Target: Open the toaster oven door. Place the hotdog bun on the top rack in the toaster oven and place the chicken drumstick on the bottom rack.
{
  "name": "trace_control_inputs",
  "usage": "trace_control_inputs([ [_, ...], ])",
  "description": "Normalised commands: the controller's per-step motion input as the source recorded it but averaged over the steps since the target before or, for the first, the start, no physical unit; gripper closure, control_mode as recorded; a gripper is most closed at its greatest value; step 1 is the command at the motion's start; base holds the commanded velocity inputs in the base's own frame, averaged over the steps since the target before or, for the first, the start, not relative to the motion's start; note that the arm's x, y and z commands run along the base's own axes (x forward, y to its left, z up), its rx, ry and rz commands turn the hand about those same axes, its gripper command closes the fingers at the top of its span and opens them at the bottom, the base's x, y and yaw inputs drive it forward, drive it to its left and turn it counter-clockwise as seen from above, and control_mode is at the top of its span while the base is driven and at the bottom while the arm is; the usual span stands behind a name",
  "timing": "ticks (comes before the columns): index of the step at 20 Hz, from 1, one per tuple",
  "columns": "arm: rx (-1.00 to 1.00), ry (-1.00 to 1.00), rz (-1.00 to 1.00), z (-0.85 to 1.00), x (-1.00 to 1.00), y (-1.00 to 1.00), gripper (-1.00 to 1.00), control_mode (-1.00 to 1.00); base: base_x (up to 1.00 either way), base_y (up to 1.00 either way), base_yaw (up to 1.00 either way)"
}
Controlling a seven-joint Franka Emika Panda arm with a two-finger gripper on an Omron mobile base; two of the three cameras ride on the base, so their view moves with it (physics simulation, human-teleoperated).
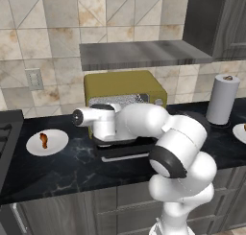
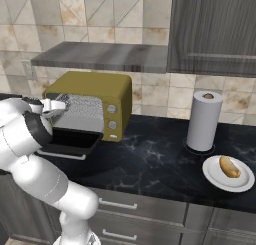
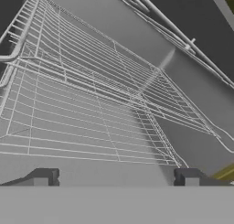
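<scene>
The mustard-yellow toaster oven [image 1: 126,84] [image 2: 95,85] stands on the black counter. Its door [image 1: 122,151] [image 2: 70,140] is folded down flat, and the wire-mesh inside shows. My gripper [image 3: 116,177] is open at the oven's mouth, and its fingertips [image 3: 43,176] stand wide apart with nothing between them. Ahead of them lie the silver wire racks [image 3: 91,95]. My arm hides the lower part of the oven in the left base view. The chicken drumstick [image 1: 44,139] lies on a white plate [image 1: 58,143] left of the oven. Far to the right, the hotdog bun [image 2: 229,166] rests on another white plate [image 2: 214,177].
A paper towel roll [image 1: 222,99] [image 2: 203,121] stands upright between the oven and the bun's plate. A grey shelf [image 1: 139,54] hangs above the oven, and dark cabinets [image 2: 215,29] are at the upper right. A stove edge [image 1: 7,133] borders the counter on the left.
</scene>
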Motion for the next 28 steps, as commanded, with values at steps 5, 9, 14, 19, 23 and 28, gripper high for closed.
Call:
trace_control_inputs([
  [5, 0.04, -0.09, -0.03, -0.03, 0.18, -0.03, -1.0, -1.0, 0.0, 0.0, 0.0],
  [9, 0.14, 0.0, -0.09, 0.0, 0.21, -0.1, -1.0, -1.0, 0.0, 0.0, 0.0],
  [14, 0.19, -0.01, -0.05, -0.07, 0.06, -0.11, -1.0, -1.0, 0.0, 0.0, 0.0],
  [19, 0.13, -0.06, 0.0, -0.09, 0.0, -0.12, -1.0, -1.0, 0.0, 0.0, 0.0],
  [23, 0.03, -0.05, 0.0, 0.0, 0.0, -0.21, -1.0, -1.0, 0.0, 0.0, 0.0],
  [28, 0.02, 0.0, 0.0, 0.0, 0.0, -0.22, -1.0, -1.0, 0.0, 0.0, 0.0],
])
